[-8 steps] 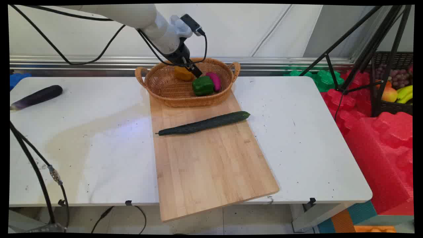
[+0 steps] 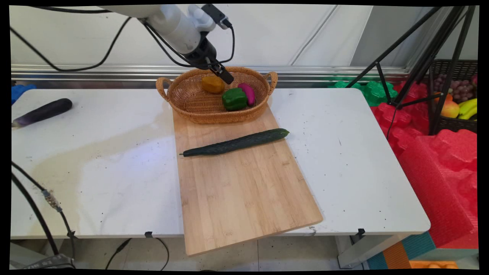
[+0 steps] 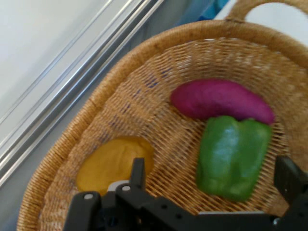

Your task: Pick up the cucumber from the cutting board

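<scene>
My gripper [image 2: 224, 77] hangs open just above the back rim of a wicker basket [image 2: 191, 105], holding nothing. In the basket lie a yellow-orange round vegetable [image 2: 212, 84], a green bell pepper [image 2: 234, 99] and a purple sweet potato [image 2: 247, 93]. In the hand view the gripper [image 3: 214, 175] stands over the basket [image 3: 144, 96]. Its left finger [image 3: 138, 172] is above the yellow-orange vegetable [image 3: 113, 161] and its right finger [image 3: 288, 179] is past the green pepper [image 3: 231, 156]. The purple sweet potato [image 3: 219, 100] lies beyond the pepper.
The basket sits on the far end of a wooden cutting board [image 2: 240, 191]. A long cucumber [image 2: 237, 143] lies across the board. An eggplant [image 2: 42, 112] rests at the table's far left. Red foam blocks [image 2: 439, 172] and a tripod [image 2: 420, 49] stand to the right.
The gripper has risen up and slightly left out of the basket. The yellow-orange vegetable it was beside stays in the basket, now fully uncovered.
</scene>
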